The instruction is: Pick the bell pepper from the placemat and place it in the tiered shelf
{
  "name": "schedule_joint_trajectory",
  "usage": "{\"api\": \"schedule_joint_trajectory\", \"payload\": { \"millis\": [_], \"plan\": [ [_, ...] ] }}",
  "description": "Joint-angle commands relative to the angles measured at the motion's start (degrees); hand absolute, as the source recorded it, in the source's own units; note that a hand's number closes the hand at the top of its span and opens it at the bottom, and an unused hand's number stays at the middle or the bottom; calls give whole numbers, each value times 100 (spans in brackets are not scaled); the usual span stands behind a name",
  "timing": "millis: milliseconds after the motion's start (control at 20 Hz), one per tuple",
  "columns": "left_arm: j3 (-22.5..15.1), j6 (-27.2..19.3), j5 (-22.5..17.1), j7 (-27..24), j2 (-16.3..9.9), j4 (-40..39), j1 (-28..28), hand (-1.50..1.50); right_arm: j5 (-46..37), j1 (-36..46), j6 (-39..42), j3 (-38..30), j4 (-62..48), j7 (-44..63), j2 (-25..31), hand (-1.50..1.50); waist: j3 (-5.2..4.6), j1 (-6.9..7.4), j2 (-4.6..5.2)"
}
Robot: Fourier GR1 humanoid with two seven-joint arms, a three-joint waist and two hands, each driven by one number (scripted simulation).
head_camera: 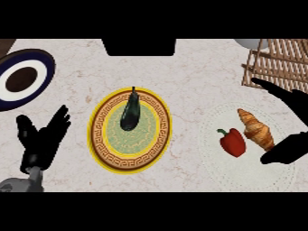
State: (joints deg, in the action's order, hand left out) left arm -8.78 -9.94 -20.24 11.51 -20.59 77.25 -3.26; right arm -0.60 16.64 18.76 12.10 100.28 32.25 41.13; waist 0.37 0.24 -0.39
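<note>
A red bell pepper with a green stem lies on a pale round placemat at the right of the counter. A croissant lies just right of it on the same mat. My right hand hovers open over the mat's right edge, fingers stretched toward the upper left and thumb low, apart from the pepper. The wooden slatted tiered shelf stands at the upper right corner. My left hand rests open at the lower left, fingers up.
A yellow patterned plate in the middle holds a dark eggplant. A dark blue and white plate sits at the upper left. A dark block stands at the back edge. A white object shows beside the shelf.
</note>
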Motion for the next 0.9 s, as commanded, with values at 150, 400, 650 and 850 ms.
{"api": "schedule_joint_trajectory", "payload": {
  "millis": [150, 400, 650, 850],
  "plan": [
    [43, 11, 107, 368, 34, 426, 395, 0, -884, -5, 131, 559, 190, 525, -559, -150, -37, 13, 33],
    [-50, -118, 443, -55, 478, -112, 277, 0, -1237, -327, 164, 611, 554, 1050, -695, -150, -40, -52, 29],
    [219, -21, 338, 704, 313, 335, 7, 0, -2050, -647, -25, 685, 413, 811, -1040, -150, -36, -35, 32],
    [308, 125, 468, 453, 449, 176, 146, 0, -2182, -451, 260, 314, -57, 470, -1109, -150, -37, -17, 37]
  ]
}}
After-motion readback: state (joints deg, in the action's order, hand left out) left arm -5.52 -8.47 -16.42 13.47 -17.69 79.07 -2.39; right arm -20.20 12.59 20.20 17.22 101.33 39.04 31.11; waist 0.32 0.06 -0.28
